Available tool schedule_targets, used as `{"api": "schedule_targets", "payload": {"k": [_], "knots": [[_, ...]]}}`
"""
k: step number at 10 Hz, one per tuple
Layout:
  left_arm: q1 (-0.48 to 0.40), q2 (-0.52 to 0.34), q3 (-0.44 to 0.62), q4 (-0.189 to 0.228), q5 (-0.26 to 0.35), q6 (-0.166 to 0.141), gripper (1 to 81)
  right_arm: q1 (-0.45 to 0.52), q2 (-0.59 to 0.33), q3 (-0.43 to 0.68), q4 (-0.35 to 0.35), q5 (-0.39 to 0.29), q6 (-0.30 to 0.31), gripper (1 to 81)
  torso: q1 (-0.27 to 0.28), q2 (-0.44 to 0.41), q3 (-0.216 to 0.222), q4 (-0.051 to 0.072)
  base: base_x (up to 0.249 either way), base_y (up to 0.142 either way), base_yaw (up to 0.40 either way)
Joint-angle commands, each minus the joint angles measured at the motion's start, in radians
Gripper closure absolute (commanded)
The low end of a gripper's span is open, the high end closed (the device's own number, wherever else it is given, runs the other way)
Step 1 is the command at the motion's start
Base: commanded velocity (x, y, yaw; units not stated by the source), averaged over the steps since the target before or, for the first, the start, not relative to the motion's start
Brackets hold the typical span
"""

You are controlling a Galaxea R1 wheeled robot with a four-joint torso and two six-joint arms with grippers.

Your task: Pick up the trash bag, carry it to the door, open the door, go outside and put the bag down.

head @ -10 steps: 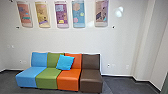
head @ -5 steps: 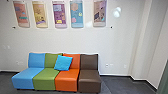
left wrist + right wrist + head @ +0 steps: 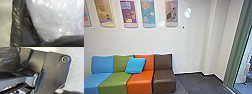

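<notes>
The trash bag (image 3: pixel 16 23) shows close up in the left wrist view as shiny black plastic, with pale translucent plastic beside it. In the right wrist view, black crinkled plastic of the trash bag (image 3: pixel 9 59) bulges beside the robot's dark base plate. A green-framed glass door or window (image 3: pixel 237 47) stands at the right edge of the head view, with daylight behind the glass. How either gripper's fingers stand cannot be made out.
A row of seats, blue, green, orange and brown (image 3: pixel 164 80), stands against the white wall, with a blue cushion (image 3: pixel 135 65) on it. Colourful panels (image 3: pixel 148 13) hang above. Dark grey floor (image 3: pixel 196 83) runs along the wall toward the green frame.
The head camera has turned to the right, so the seats and panels sit further left in view and the green frame with its glass has come in at the right.
</notes>
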Motion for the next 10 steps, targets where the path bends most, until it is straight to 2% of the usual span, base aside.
{"api": "schedule_targets", "payload": {"k": [1, 10], "knots": [[-0.070, 0.001, 0.004, 0.007, 0.065, 0.008, 81.1, 0.062, -0.005, -0.001, 0.011, -0.052, 0.002, 1.0, 0.000, 0.000, 0.000, 0.000, 0.000, 0.000, -0.340], [-0.070, 0.004, 0.004, 0.022, 0.065, 0.008, 81.1, 0.059, 0.001, -0.001, 0.011, -0.052, 0.002, 1.0, 0.000, 0.000, 0.000, 0.000, 0.000, 0.000, -0.347]]}}
